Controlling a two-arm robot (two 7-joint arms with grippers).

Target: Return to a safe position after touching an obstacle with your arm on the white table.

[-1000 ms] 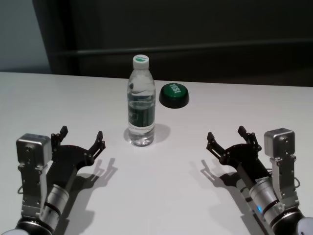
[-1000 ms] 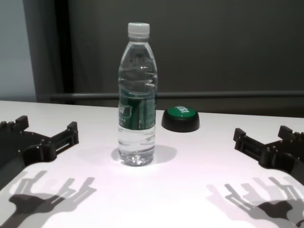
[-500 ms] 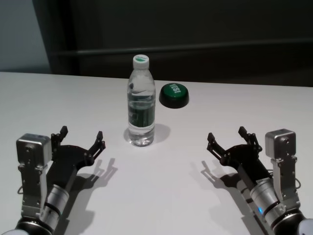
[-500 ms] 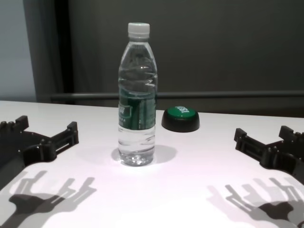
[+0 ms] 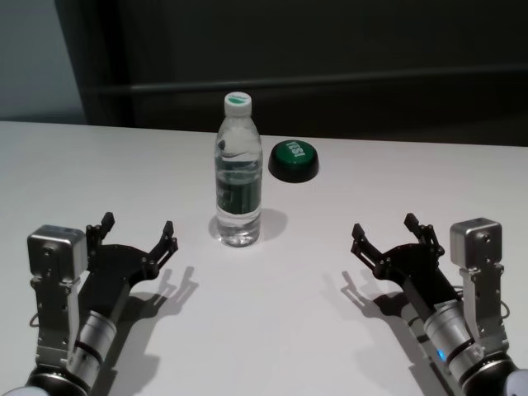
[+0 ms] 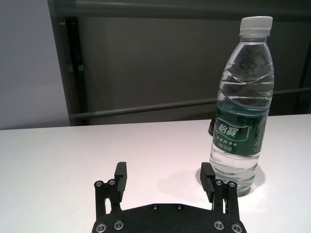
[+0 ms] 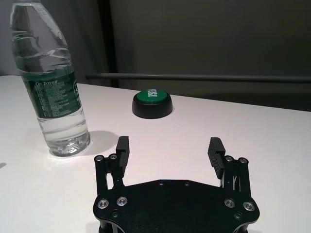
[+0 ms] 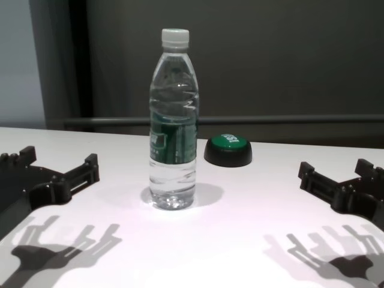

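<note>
The obstacle (image 5: 238, 177) (image 8: 173, 126) (image 6: 240, 104) (image 7: 52, 82), a tall clear water bottle with a white cap and dark green label, stands upright on the white table (image 5: 272, 330) (image 8: 228, 240). My left gripper (image 5: 137, 233) (image 8: 60, 168) (image 6: 164, 177) hovers open, low over the table, left of and nearer than the bottle, apart from it. At the right, my right gripper (image 5: 384, 233) (image 8: 336, 177) (image 7: 169, 149) is open too, well clear of the bottle. Neither gripper holds anything.
A green push button on a black base (image 5: 294, 159) (image 8: 228, 150) (image 7: 152, 103) sits on the table just behind and to the right of the bottle. A dark wall with a horizontal rail runs behind the table's far edge.
My right gripper has drawn back slightly toward the right and nearer edge. The left gripper and the bottle have not moved.
</note>
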